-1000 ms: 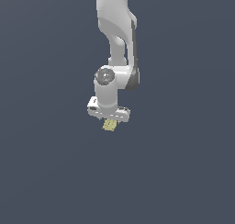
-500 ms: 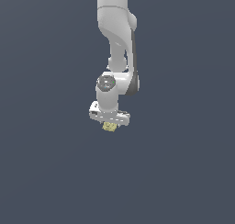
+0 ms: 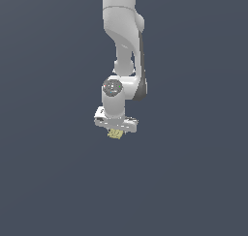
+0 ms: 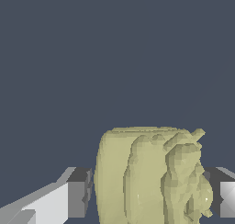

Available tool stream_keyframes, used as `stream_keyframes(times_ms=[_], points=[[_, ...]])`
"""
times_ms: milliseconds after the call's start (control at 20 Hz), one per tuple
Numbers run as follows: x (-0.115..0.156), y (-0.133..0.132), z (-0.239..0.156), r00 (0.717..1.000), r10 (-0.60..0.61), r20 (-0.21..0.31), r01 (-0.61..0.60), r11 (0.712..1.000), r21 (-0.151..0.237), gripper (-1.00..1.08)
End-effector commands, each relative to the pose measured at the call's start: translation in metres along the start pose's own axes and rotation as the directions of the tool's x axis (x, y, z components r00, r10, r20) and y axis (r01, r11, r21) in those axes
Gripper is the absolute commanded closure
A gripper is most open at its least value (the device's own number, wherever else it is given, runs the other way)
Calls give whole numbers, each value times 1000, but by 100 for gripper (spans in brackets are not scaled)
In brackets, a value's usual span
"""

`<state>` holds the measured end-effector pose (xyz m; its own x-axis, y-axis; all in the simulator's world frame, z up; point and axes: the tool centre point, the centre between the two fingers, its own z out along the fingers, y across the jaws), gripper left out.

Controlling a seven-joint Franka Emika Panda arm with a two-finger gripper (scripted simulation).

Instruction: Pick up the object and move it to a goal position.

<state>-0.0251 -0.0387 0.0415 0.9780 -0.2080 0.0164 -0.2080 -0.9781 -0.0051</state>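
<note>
One stage of the job appears finished: the object point(image 3: 115, 133), a pale yellow-tan block, is sitting just below centre of the exterior frame, between the open fingers point(image 4: 77, 198) of the gripper point(image 3: 116, 130) and beneath the white arm point(image 3: 123, 46). Gripping it and carrying it to the goal is what is remaining; no goal marker is showing.

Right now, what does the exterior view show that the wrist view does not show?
Only the exterior view shows the white arm, reaching down from the frame's top, with the gripper at its end. Only the wrist view shows the object close up, its lumpy ridged surface between the two fingers. Both show the pale yellow object at the gripper against a plain dark background.
</note>
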Motion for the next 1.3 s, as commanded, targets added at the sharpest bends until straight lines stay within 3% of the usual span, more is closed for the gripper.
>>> stream_keyframes(times_ms=[0,350,900,1250], points=[[0,0,0,1000,1,0,-1,1000,0,108],[2,10,-16,1000,2,3,-2,1000,-1,108],[13,47,-79,1000,6,14,-6,1000,-4,108],[16,55,-93,1000,7,16,-7,1000,-5,108]])
